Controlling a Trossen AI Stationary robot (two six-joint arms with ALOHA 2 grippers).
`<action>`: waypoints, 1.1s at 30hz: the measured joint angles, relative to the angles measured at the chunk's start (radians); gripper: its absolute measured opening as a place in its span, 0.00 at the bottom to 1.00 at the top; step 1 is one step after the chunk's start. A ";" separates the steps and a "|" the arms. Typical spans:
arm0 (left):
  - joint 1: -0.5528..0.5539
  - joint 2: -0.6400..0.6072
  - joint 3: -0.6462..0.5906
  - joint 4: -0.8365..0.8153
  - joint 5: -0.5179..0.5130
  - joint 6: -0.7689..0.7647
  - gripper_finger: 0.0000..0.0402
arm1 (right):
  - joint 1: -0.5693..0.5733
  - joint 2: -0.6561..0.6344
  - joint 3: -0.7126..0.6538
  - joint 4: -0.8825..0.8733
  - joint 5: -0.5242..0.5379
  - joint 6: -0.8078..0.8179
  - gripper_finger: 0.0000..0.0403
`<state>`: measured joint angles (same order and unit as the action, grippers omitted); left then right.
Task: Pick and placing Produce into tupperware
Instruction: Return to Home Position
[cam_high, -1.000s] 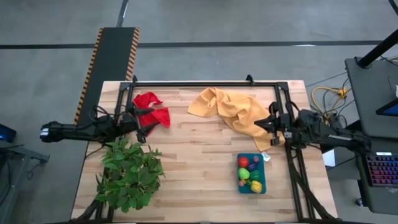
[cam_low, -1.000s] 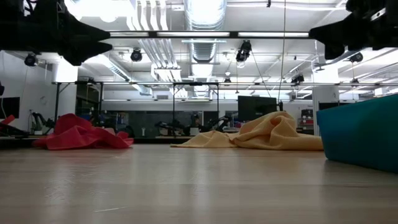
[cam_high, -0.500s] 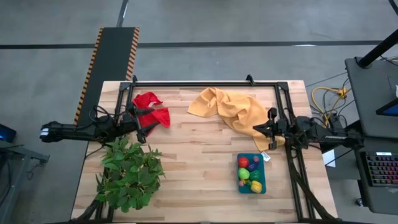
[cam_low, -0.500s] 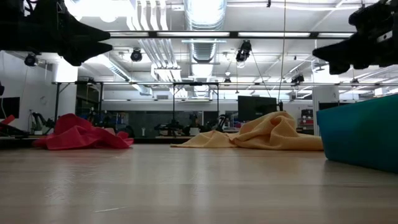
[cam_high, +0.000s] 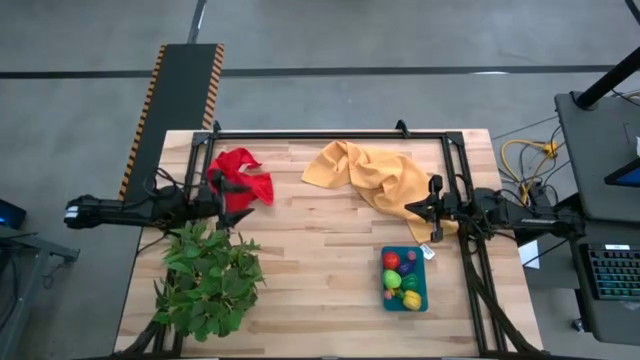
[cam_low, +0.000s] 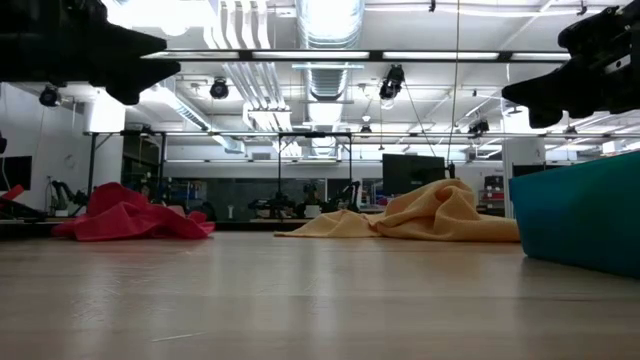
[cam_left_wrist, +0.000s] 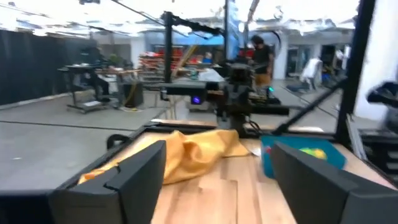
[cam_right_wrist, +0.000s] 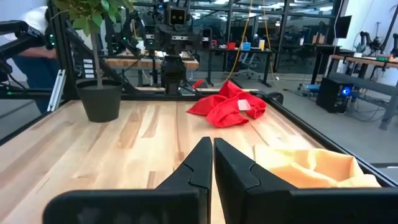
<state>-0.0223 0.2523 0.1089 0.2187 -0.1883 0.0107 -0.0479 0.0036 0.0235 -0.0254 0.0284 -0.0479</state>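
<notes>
The teal tupperware (cam_high: 425, 290) sits on the table near its right near corner, and also shows in the low view (cam_low: 585, 215) and the left wrist view (cam_left_wrist: 273, 163). The produce lies inside it: a red ball (cam_high: 391, 260), a lime green piece (cam_high: 392, 279), a yellow piece (cam_high: 411, 299) and small pink ones. My right gripper (cam_high: 414, 212) (cam_right_wrist: 212, 146) hangs shut above the yellow cloth's near end, just beyond the tupperware. My left gripper (cam_high: 228, 196) (cam_left_wrist: 217, 149) is open in the air by the red cloth.
A yellow cloth (cam_high: 375, 175) lies crumpled on the far right part of the table, a red cloth (cam_high: 242, 175) on the far left. A leafy potted plant (cam_high: 205, 280) stands at the near left. Bare wood (cam_high: 310, 260) lies in the middle.
My right gripper has come down a little and drawn slightly toward the table's near edge, over the yellow cloth's end. My left gripper has shifted slightly toward the table's near edge. The produce and the tupperware have stayed put.
</notes>
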 joint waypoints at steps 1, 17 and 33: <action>0.000 -0.001 0.000 -0.011 0.012 0.003 0.66 | 0.000 0.000 0.000 0.000 0.000 0.003 0.02; 0.000 -0.221 0.003 -0.298 0.027 0.049 0.02 | 0.000 0.012 0.000 -0.001 0.000 -0.001 0.02; -0.003 -0.216 -0.076 -0.232 -0.003 0.052 0.00 | 0.000 0.012 0.000 -0.001 -0.001 -0.007 0.02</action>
<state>-0.0252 0.0365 0.0327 -0.0129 -0.1911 0.0626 -0.0481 0.0158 0.0235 -0.0264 0.0273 -0.0548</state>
